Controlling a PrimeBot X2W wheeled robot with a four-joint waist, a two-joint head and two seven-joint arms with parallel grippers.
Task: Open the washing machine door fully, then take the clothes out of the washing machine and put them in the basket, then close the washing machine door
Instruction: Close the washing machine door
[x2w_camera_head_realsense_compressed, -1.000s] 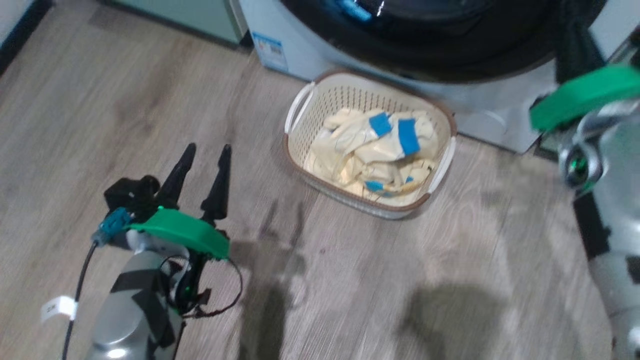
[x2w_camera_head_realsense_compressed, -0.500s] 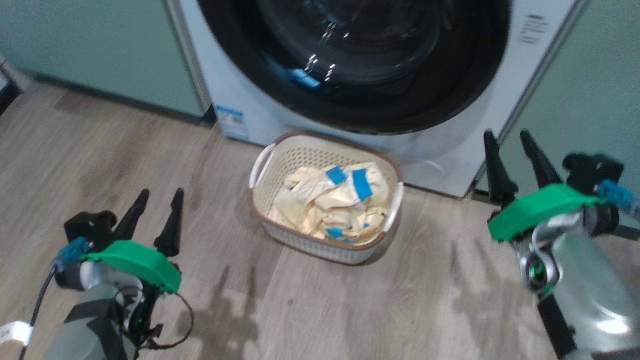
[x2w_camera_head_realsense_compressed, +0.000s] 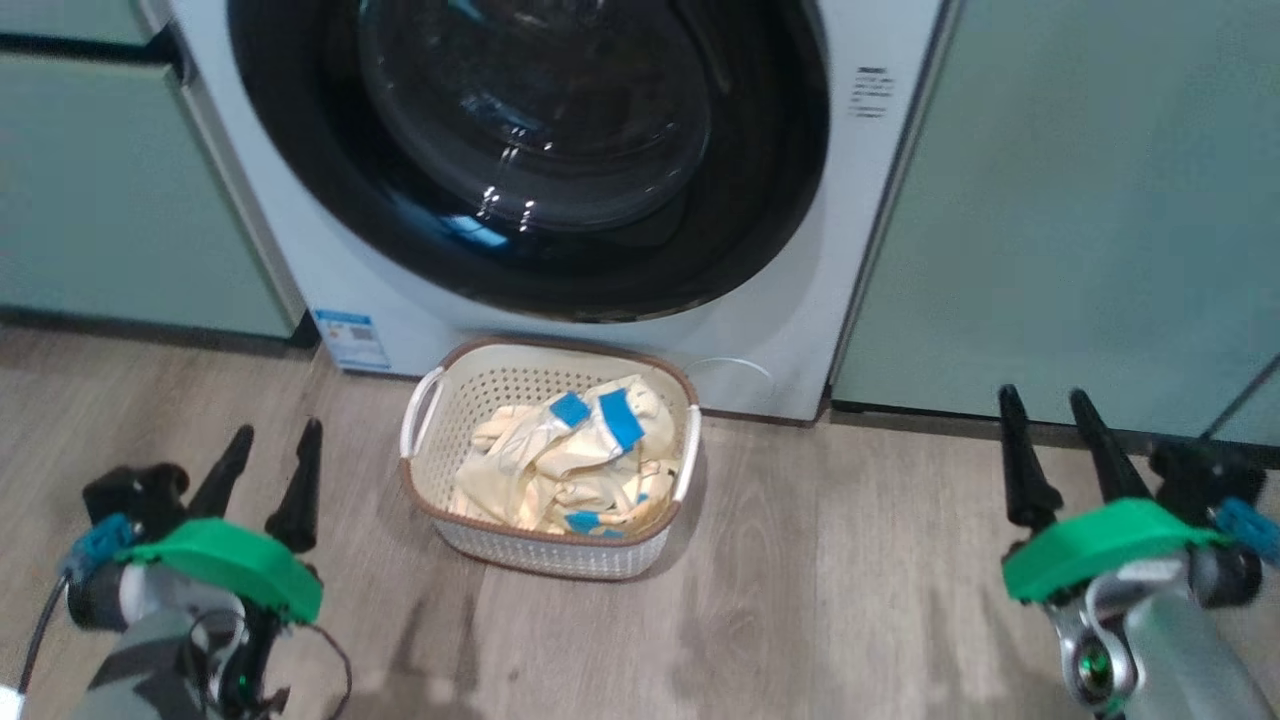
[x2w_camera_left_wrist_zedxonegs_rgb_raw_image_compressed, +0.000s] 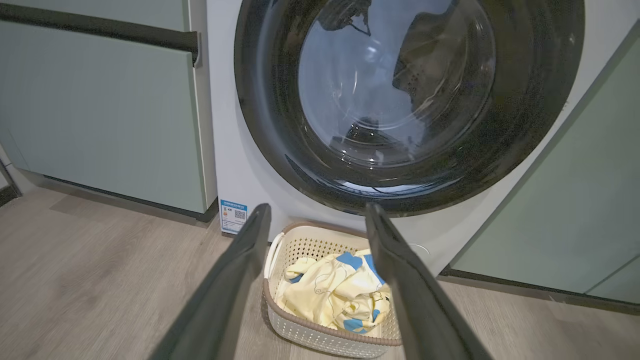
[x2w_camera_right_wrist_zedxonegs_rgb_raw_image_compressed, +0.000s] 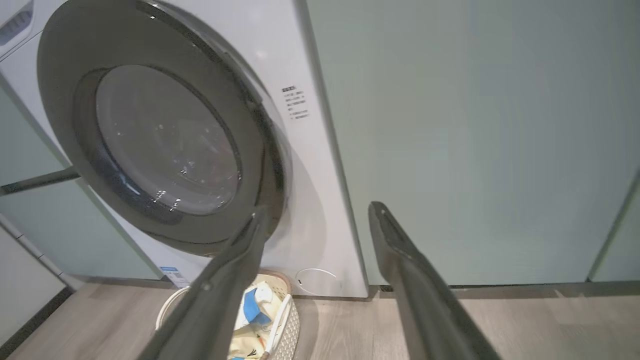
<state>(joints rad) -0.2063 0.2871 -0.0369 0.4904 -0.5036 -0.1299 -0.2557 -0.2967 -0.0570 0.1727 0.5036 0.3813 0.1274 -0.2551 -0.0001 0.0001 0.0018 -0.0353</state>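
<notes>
My left pincer (x2w_camera_head_realsense_compressed: 279, 428) and right pincer (x2w_camera_head_realsense_compressed: 1041, 393) hung released, empty. Cream, blue-patched fabric clothes (x2w_camera_head_realsense_compressed: 560, 470) lay in the cream perforated plastic basket (x2w_camera_head_realsense_compressed: 548, 556) before the big white washing machine (x2w_camera_head_realsense_compressed: 865, 200). Its round glossy black door (x2w_camera_head_realsense_compressed: 530, 130) looked shut: final step apparently done; next, verify latching. Print on the small blue label (x2w_camera_head_realsense_compressed: 350, 340) was illegible.

Clothes (x2w_camera_head_realsense_compressed: 560, 470) in basket (x2w_camera_head_realsense_compressed: 548, 556); door (x2w_camera_head_realsense_compressed: 285, 170) closed.

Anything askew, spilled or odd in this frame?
Nothing stands out. The washing machine door looks shut, the clothes lie inside the upright basket, none spilled, and the left tool and right tool are open and empty.
</notes>
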